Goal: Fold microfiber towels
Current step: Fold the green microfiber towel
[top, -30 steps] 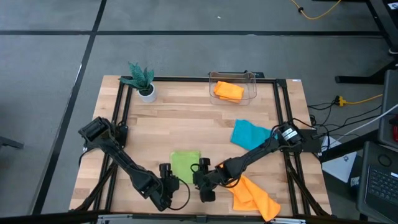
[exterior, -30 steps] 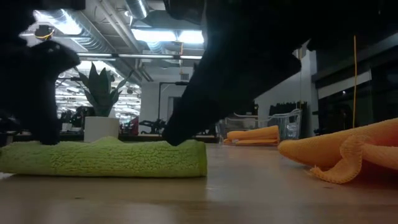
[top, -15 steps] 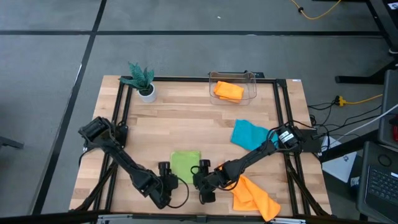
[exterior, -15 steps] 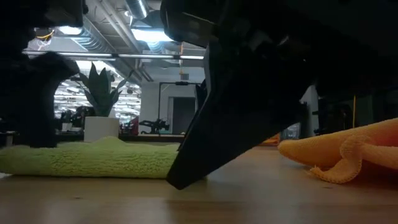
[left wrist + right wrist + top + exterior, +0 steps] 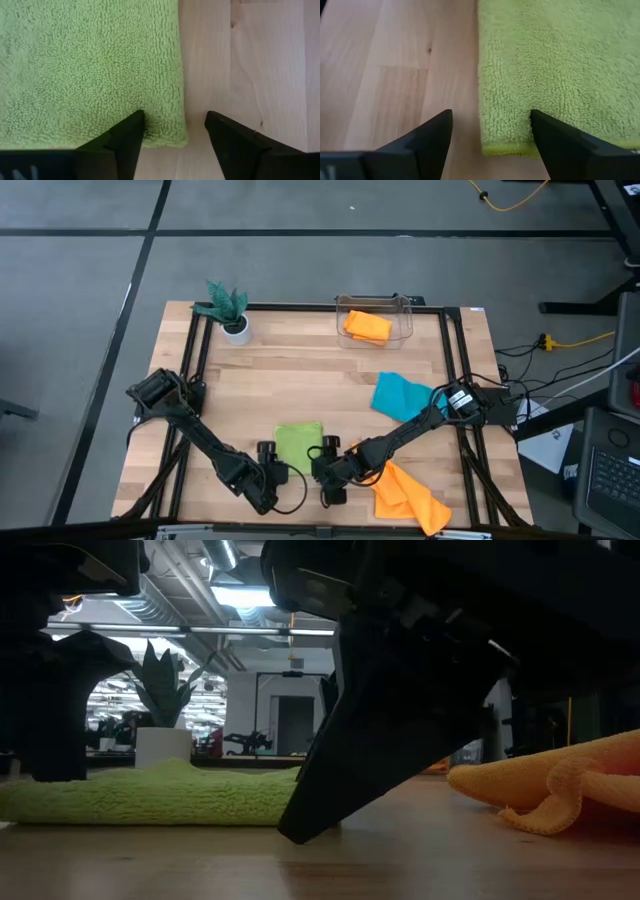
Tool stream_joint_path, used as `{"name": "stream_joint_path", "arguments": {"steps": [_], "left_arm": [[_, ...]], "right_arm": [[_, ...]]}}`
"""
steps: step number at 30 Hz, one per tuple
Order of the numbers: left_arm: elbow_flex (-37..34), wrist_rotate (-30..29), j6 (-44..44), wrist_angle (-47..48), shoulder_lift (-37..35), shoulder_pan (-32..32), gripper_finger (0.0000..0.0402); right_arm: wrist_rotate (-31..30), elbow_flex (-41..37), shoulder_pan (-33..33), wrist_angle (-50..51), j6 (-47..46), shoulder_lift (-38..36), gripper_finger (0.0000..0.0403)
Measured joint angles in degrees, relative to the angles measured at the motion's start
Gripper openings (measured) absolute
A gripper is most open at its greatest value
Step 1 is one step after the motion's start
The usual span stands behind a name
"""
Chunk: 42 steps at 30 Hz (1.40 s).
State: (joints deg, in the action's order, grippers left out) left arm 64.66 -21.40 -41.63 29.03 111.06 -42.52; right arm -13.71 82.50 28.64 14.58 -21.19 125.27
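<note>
Towel work sits at the near edge of the table (image 5: 300, 380); the lime green towel (image 5: 298, 446) lies flat there as a folded rectangle, with a gripper at each of its two near corners. The left gripper (image 5: 266, 463) stands at one near corner, its jaws spread apart; in the left wrist view one finger (image 5: 127, 137) rests on the green pile (image 5: 90, 70) just inside the towel's side edge and the other finger stands on bare wood beside it, so the corner lies between the two, not pinched. The right gripper (image 5: 328, 463) stands at the other near corner, jaws likewise spread; in the right wrist view one finger (image 5: 555, 137) presses on the green cloth (image 5: 555, 65) and the other is on the wood, the towel's edge running between them. In the low view the green towel (image 5: 140, 802) lies low on the boards, with a dark finger of a gripper (image 5: 380, 740) slanting down to the table at its end. Just beyond the right gripper, on the side away from the green towel, an orange towel (image 5: 408, 495) lies crumpled; farther back from that gripper the teal-blue towel (image 5: 402, 396) lies loosely bunched; well beyond both grippers, at the far edge, the second orange towel (image 5: 366, 326) sits folded inside the clear plastic bin (image 5: 405, 318). A small plant in a white pot (image 5: 230, 310) stands at the far corner on the left arm's side.
</note>
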Motion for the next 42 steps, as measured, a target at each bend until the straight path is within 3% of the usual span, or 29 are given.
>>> {"name": "stream_joint_path", "arguments": {"steps": [11, 17, 19, 29, 35, 42], "left_arm": [[-0.1, -0.9, -0.3, -0.8, 0.2, -0.1, 0.0095], [-0.2, -1.1, -1.5, -1.1, 0.3, -0.1, 0.0015], [-0.2, -0.9, -1.5, -1.5, 0.2, -0.1, 0.0008], [-0.4, 7.5, -1.7, -6.5, -2.1, -0.2, 0.0001], [-0.4, 16.0, -3.0, -10.7, -5.9, -0.4, 0.0], [-0.3, 19.6, -5.1, -19.1, -6.1, -1.5, 0.0]], "right_arm": [[-1.7, -0.3, 0.0, 0.6, -3.9, 0.0, 0.015], [-0.6, -0.3, -0.1, 1.2, -8.8, -0.1, 0.0053], [0.5, -0.3, -0.1, 1.1, -10.0, -0.1, 0.0018], [13.8, 2.7, -0.1, 1.7, -15.0, 0.4, 0.0006], [21.3, 6.8, 0.3, 1.9, -18.5, 0.5, 0.0006], [28.6, 8.3, 1.6, 1.1, -22.6, 0.4, 0.0006]]}}
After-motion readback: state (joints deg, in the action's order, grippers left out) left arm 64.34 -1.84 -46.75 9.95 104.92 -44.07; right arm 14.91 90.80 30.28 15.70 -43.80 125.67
